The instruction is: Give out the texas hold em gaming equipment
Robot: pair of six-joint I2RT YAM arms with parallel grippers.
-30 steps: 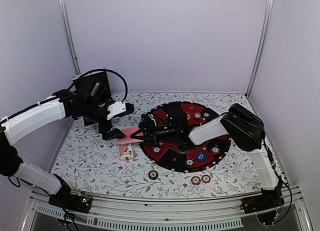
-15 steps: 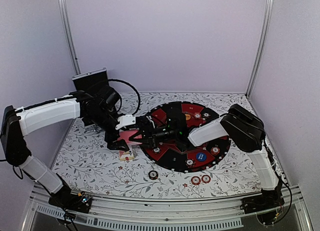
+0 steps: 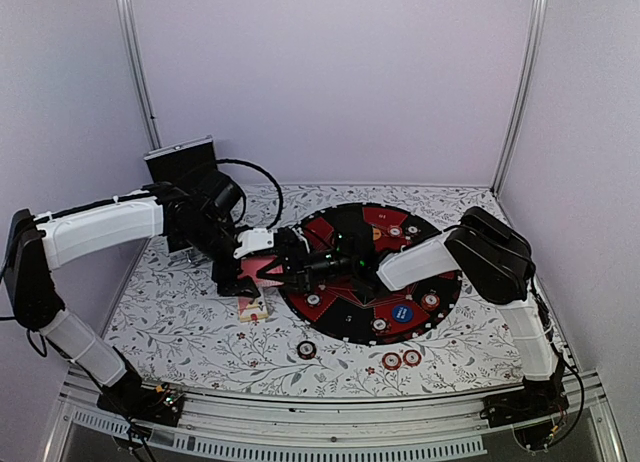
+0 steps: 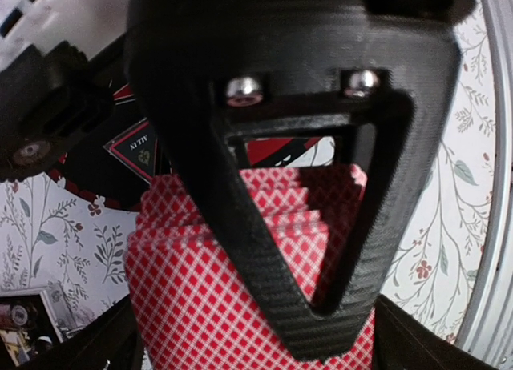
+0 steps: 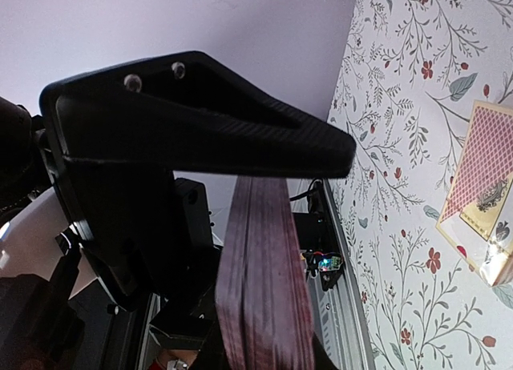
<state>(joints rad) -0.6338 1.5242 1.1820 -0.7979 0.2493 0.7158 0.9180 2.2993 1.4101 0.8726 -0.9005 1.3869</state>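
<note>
My right gripper (image 3: 283, 272) is shut on a deck of pink-backed playing cards (image 3: 262, 272), held on edge just left of the round board. In the right wrist view the deck (image 5: 268, 306) shows edge-on under my gripper (image 5: 276, 226). My left gripper (image 3: 245, 273) stands open around the deck's free end. In the left wrist view the fanned red-diamond backs (image 4: 192, 290) lie under one finger (image 4: 264, 250); the other finger is hidden. A card box lies on the table below. A blue disc (image 3: 403, 312) and an orange disc (image 3: 375, 234) rest on the board.
The black-and-red round board (image 3: 350, 327) carries several chips. A brown chip (image 3: 306, 349) and two red-and-white chips (image 3: 400, 359) lie near the front edge. The black case (image 3: 183, 162) stands at the back left. The card box also shows in the right wrist view.
My left arm has swung in from the left and lowered, bringing its open gripper around the deck. The right arm and deck have stayed put.
</note>
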